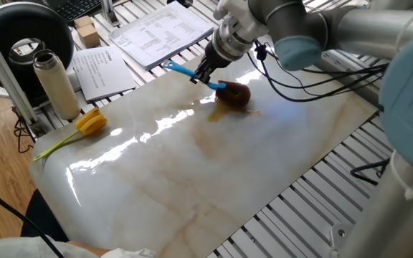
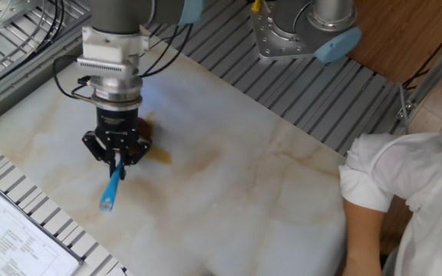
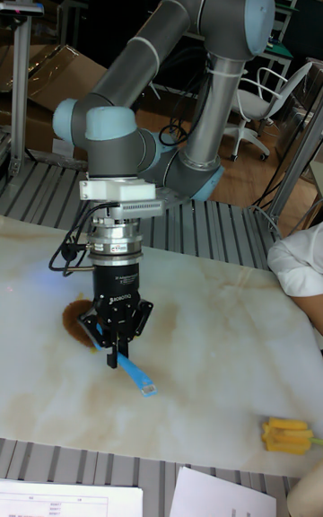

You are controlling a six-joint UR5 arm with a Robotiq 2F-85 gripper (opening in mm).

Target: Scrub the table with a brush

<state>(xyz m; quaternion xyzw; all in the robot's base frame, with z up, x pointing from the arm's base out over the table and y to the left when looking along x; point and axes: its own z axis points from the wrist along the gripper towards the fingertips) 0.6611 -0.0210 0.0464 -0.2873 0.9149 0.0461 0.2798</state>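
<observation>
The brush has a round brown fuzzy head [image 1: 235, 94] resting on the glossy marble table [image 1: 192, 179] and a thin blue handle [image 1: 181, 71] slanting up and out. My gripper [image 1: 205, 77] is shut on the handle just behind the head. From the other side, the gripper [image 2: 116, 157] points down at a slant, the blue handle [image 2: 110, 188] pokes out below it and the brown head [image 2: 141, 127] is mostly hidden behind the fingers. An amber stain [image 2: 163, 157] lies beside the head. In the tall view the gripper [image 3: 115, 337] holds the handle [image 3: 135, 373] with the head [image 3: 79, 319] on the slab.
A yellow sponge brush lies at the slab's left corner beside a beige flask [image 1: 54, 84]. Printed papers [image 1: 160, 32] lie behind the slab. Slatted metal frame [image 1: 321, 201] surrounds it. A person's white sleeve [image 2: 405, 199] reaches over the frame near one edge.
</observation>
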